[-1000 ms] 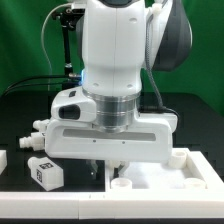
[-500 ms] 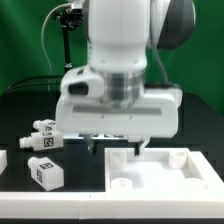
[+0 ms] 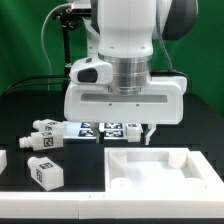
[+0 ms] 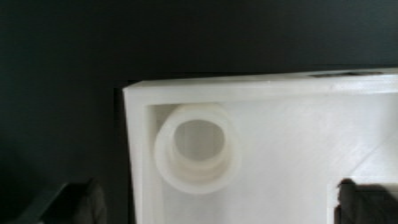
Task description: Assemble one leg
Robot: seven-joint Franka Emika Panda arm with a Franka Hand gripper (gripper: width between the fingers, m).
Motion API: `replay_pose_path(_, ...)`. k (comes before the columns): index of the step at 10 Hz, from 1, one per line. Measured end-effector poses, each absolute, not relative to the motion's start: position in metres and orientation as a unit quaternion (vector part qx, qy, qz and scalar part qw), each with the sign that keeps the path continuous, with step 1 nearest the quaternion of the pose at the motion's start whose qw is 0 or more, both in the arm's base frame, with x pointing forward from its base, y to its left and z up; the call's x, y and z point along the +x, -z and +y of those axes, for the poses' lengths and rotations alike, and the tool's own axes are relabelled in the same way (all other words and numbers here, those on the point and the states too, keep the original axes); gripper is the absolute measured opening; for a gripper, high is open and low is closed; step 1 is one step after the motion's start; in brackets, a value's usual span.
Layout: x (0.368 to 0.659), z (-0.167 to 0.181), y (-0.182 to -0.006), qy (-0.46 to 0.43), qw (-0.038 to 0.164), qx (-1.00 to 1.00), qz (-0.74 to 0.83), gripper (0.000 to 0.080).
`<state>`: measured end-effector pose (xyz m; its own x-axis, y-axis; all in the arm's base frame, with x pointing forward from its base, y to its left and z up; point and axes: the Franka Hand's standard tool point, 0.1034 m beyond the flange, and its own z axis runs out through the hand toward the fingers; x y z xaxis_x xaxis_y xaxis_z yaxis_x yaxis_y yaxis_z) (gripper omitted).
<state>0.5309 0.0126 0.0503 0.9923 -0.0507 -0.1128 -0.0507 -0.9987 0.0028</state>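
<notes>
Several small white legs with black-and-white tags lie on the black table at the exterior view's left: two close together (image 3: pixel 45 134), one nearer the front (image 3: pixel 43 171). The large white panel (image 3: pixel 185 158) with raised rims lies at the front right, with a round socket (image 3: pixel 120 185) near its corner. My gripper (image 3: pixel 126 138) hangs just above the panel's back edge, open and empty. In the wrist view the panel's corner (image 4: pixel 267 110) and a socket (image 4: pixel 199 150) lie under my gripper (image 4: pixel 222 205). Its dark fingertips (image 4: pixel 80 205) stand wide on either side of the socket.
The marker board (image 3: pixel 105 129) lies flat behind the panel, partly hidden by my hand. Another white part (image 3: pixel 3 160) shows at the left edge. A black stand with cables (image 3: pixel 66 40) rises at the back against the green backdrop.
My gripper has risen off the panel and shifted toward the exterior view's right, uncovering the marker board. The legs and panel have not moved.
</notes>
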Motion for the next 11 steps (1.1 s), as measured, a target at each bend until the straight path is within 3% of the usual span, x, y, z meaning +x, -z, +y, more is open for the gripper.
replay_pose_path(1, 0.522, 0.025, -0.053, -0.046, 0.000, -0.999, 0.028, 0.0649)
replay_pose_path(3, 0.475, 0.055, -0.059, -0.023, 0.001, -1.000, 0.011, 0.0649)
replay_pose_path(4, 0.456, 0.060, -0.058, -0.052, -0.001, -0.999, 0.011, 0.0649)
replay_pose_path(9, 0.446, 0.057, -0.052, -0.230, -0.015, -0.973, 0.019, 0.0649)
replay_pose_path(11, 0.420, 0.062, -0.047, -0.365, -0.013, -0.931, 0.024, 0.0649)
